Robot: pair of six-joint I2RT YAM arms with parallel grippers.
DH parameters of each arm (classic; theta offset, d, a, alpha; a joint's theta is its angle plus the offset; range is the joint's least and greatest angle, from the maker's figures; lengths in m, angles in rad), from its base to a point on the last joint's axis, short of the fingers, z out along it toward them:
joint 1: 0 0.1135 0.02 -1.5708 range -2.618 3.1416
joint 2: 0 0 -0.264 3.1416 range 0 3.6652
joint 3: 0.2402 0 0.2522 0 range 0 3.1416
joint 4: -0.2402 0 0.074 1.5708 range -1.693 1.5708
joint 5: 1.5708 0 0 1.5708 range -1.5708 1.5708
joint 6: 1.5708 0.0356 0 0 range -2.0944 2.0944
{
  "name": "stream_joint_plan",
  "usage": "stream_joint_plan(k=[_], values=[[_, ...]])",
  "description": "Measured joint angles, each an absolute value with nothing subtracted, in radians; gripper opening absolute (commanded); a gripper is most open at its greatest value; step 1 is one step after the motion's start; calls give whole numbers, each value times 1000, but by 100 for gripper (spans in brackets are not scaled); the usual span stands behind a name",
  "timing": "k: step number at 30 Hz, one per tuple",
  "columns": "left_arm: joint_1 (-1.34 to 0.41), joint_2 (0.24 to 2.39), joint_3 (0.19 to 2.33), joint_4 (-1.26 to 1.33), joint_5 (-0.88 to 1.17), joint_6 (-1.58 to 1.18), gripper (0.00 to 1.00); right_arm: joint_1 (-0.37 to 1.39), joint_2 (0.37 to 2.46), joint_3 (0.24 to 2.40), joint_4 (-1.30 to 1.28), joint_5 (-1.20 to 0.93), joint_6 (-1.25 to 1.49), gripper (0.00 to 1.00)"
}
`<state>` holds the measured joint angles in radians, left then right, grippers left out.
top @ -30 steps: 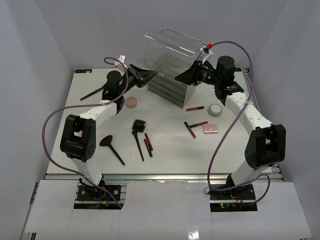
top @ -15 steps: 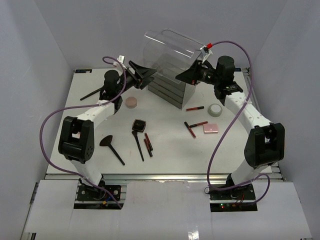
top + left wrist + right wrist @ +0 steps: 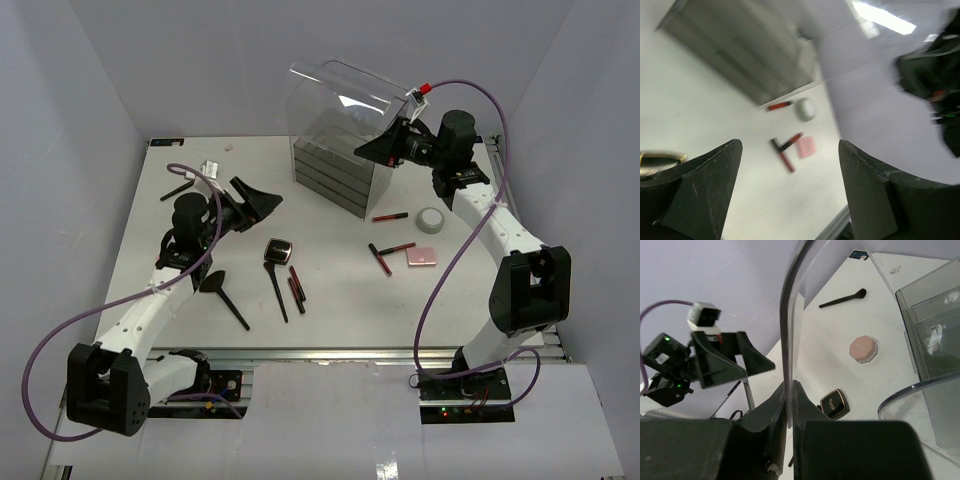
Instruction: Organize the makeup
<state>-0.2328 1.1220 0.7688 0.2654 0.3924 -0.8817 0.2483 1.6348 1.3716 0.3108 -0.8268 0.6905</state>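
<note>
The makeup lies scattered on the white table (image 3: 340, 300): a black square compact (image 3: 278, 249), a thin brush (image 3: 273, 288), a fan brush (image 3: 220, 292), red-and-black sticks (image 3: 296, 285), a pink square compact (image 3: 421, 256) and a white jar (image 3: 431, 220). The right wrist view shows the pink round compact (image 3: 863, 349). My right gripper (image 3: 385, 146) is shut on the edge of the clear lid (image 3: 789, 330) of the tall box (image 3: 340, 110). Over the table left of the black compact, my left gripper (image 3: 255, 200) hangs open and empty. Its view shows crossed sticks (image 3: 785, 150) and the pink square compact (image 3: 806, 146).
Dark drawers (image 3: 335, 180) stack under the clear box at the back centre. Another brush (image 3: 178, 190) lies at the far left, and one red stick (image 3: 390, 216) beside the jar. Purple cables loop off both arms. Pale walls close in the table.
My left gripper opened and its arm drew back from the box toward the near left. My right gripper closed on the clear lid's edge and stayed there.
</note>
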Motion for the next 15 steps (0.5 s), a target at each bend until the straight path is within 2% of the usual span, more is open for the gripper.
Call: stream_joint_plan(k=[2,7,15], values=[[-235,1106,731,152,348,-812,96,248,1635,1372,317,-829,699,9],[-252,1129,700,-45,229,-683,97,246,1635,1372,321,-834,708,9],[-390,1279,709,-79,39,-528,97,243,1635,1372,335,-841,726,9]])
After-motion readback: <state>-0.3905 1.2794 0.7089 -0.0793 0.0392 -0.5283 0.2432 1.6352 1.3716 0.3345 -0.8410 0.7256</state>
